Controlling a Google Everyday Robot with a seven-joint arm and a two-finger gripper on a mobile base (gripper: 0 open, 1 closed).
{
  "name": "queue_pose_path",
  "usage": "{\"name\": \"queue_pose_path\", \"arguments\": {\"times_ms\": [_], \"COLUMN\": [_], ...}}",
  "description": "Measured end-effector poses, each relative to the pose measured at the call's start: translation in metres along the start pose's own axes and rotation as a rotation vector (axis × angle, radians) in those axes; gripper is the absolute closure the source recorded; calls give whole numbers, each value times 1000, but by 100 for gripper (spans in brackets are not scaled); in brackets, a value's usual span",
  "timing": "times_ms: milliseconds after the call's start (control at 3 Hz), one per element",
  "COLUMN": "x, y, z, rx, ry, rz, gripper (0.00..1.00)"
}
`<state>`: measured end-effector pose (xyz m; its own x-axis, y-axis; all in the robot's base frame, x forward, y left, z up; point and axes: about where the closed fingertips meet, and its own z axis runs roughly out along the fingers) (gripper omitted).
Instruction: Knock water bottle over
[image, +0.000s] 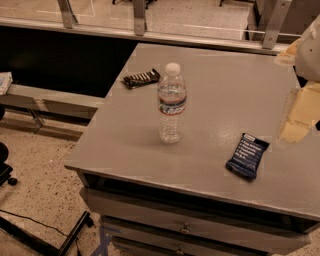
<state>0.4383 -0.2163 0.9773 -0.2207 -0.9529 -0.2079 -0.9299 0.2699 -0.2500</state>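
The water bottle (172, 104) stands upright near the middle of the grey table (125, 145). It is clear ribbed plastic with a white cap and a blue, red and white label band. My gripper (296, 122) comes in at the right edge of the view as a cream-coloured shape over the table's right side. It is well to the right of the bottle and apart from it.
A dark snack-bar wrapper (141, 78) lies behind the bottle to the left. A dark blue wrapper (247, 155) lies at the front right, below the gripper. The table has drawers (185, 227) under its front edge. A low bench (50, 100) stands to the left.
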Motion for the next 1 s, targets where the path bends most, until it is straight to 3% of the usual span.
{"name": "queue_pose_path", "arguments": {"times_ms": [667,1000], "x": [-9,-22], "y": [-3,-7], "z": [7,22], "rx": [-9,-49], "ry": [-23,-60], "rz": [-5,-9], "gripper": [0,0]}}
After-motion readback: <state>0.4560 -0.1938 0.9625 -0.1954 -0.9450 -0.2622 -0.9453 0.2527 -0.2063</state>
